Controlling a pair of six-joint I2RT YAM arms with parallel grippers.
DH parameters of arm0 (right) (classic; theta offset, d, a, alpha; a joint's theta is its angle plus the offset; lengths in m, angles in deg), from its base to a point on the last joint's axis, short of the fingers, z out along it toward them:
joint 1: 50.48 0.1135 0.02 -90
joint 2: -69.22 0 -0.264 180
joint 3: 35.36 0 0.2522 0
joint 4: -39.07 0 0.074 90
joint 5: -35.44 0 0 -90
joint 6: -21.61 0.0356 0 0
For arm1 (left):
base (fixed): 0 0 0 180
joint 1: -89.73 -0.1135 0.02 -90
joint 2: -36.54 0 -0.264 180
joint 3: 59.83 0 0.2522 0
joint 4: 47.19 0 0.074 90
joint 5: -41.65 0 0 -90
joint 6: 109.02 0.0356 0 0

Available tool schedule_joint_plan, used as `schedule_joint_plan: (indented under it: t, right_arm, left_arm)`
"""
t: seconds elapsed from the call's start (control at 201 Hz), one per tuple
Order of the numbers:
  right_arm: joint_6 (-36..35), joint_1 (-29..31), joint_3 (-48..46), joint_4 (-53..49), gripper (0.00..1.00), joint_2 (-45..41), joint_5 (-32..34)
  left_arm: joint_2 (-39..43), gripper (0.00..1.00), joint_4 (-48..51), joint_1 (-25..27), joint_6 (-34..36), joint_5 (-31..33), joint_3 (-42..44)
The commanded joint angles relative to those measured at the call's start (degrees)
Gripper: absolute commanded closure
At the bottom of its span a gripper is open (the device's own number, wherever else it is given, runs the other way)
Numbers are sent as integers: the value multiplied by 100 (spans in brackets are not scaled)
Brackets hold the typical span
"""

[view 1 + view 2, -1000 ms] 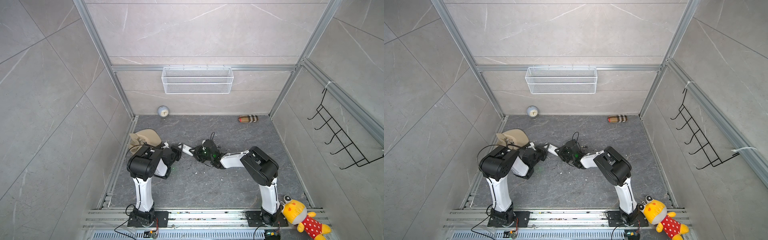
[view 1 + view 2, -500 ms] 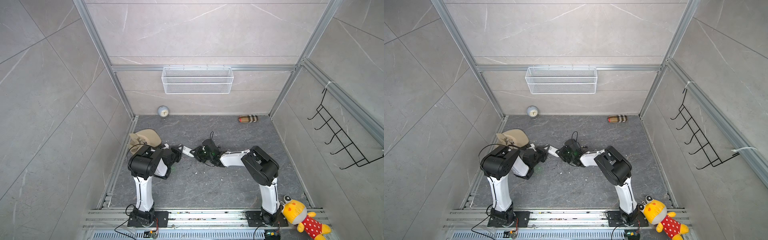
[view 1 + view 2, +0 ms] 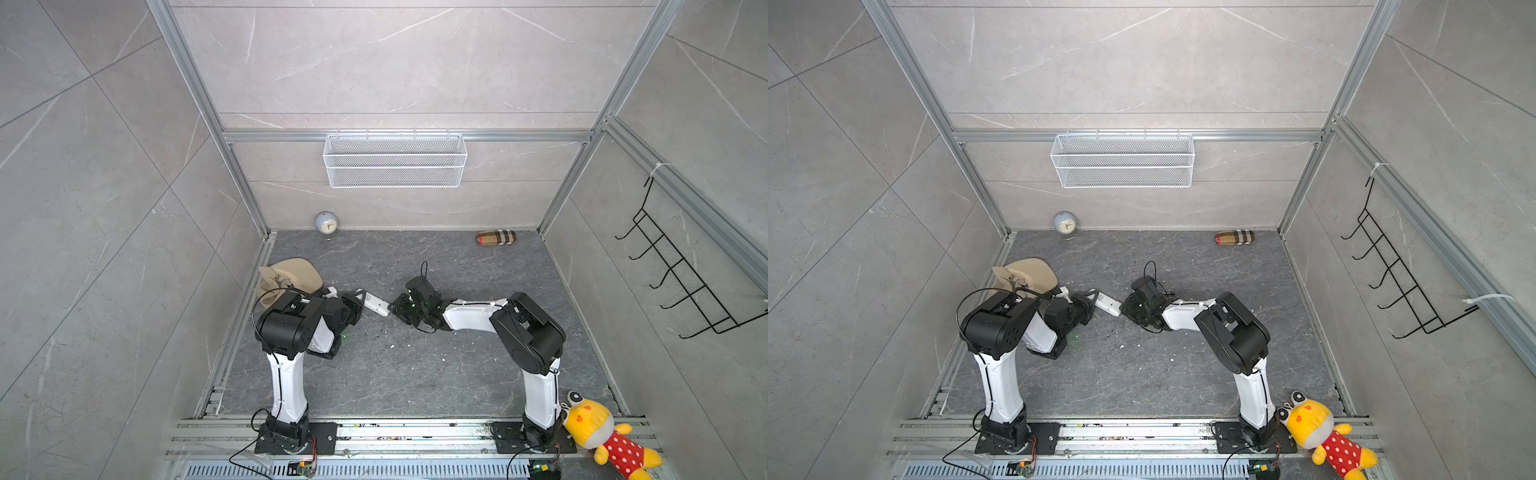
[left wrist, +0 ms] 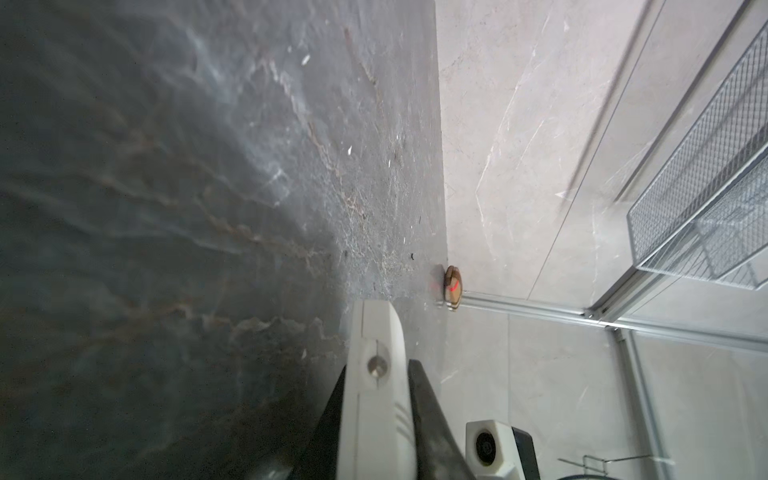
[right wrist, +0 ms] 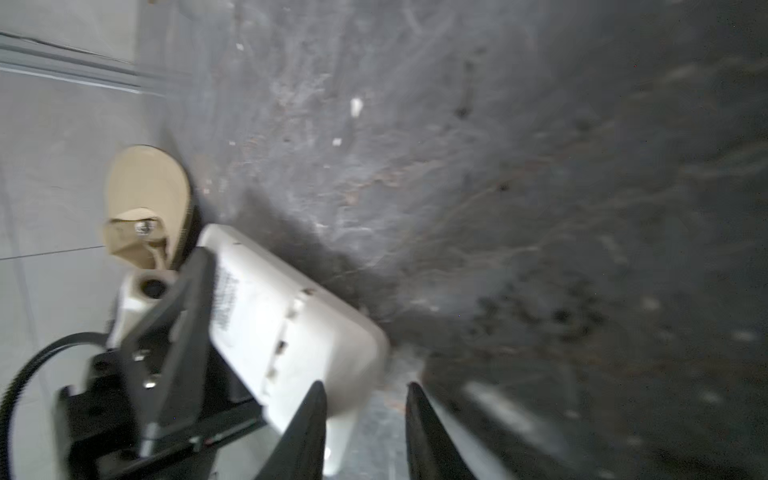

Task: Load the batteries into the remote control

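Left tool (image 4: 378, 374) is clenched on the remote control (image 4: 376, 332): the left wrist view shows the white handset edge-on, pinched between the two dark fingers (image 4: 424, 399), with its free end sticking out past them. In both top views the remote (image 3: 376, 304) lies between the two arms, near the middle of the dark grey stone worktop (image 3: 374, 374), reaching from the left tool (image 3: 358, 301) towards the right tool (image 3: 399, 306).

The right tool (image 5: 365, 386) is released. Its two fingers stand apart with bare worktop showing between them and nothing gripped. The remote's free end (image 5: 282, 316) sits just beside one finger; whether it touches, I cannot tell. This view shows the plain white back, with a patch of small print and a seam marked by little notches. The picture is blurred.

A small round metal spot (image 4: 377, 365) shows on the remote's edge. The batteries cannot be made out in any view.

White specks (image 3: 391, 345) dot the worktop below the tools. A beige cap (image 3: 291, 274) lies behind the left arm. Against the back wall stand a small round clock (image 3: 326, 222) and a checked pouch (image 3: 496, 237), well apart. A yellow plush toy (image 3: 602, 432) leans beside the right arm's base.
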Motion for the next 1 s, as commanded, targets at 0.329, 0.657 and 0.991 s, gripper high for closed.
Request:
schedule_joint_plan:
  t: [0.329,0.657,0.991]
  right_arm:
    - [-571,-19,-332,-362,48,-179,-14]
    - [599,-13,-322,941,22,91,-743]
    - [1323,-14,-124,1624,27,517,-873]
  left_arm:
    - [61,100,-552,-52,395,86,-13]
    - [42,100,-554,-55,-34,112,-110]
    - [226,100,-549,-59,-357,96,-188]
